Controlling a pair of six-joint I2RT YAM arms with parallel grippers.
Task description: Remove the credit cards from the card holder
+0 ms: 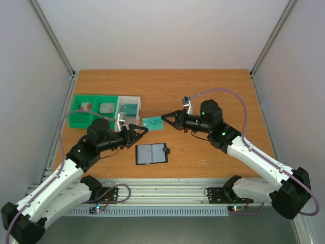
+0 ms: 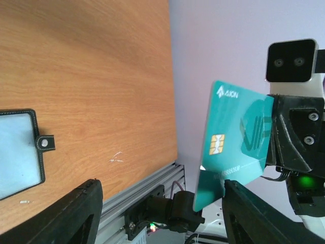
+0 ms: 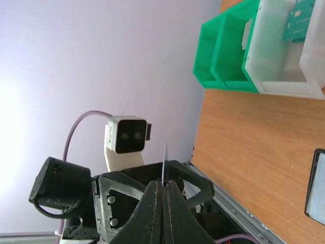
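Observation:
A teal-green credit card (image 1: 152, 123) hangs in the air above the table between my two grippers. My right gripper (image 1: 164, 120) is shut on its right edge; in the right wrist view the card (image 3: 164, 155) shows edge-on between the closed fingers (image 3: 155, 203). My left gripper (image 1: 144, 130) is open, and in the left wrist view the card (image 2: 236, 142) has its lower corner close to the right finger (image 2: 264, 213). The black card holder (image 1: 151, 153) lies open on the table below, its grey-blue pocket up and its clasp tab (image 2: 44, 143) pointing right.
A green tray (image 1: 84, 114) and a white tray (image 1: 133, 99) stand at the left back, also showing in the right wrist view (image 3: 223, 56). The white tray holds another teal card (image 1: 130, 108). The aluminium rail (image 1: 162, 190) runs along the near edge.

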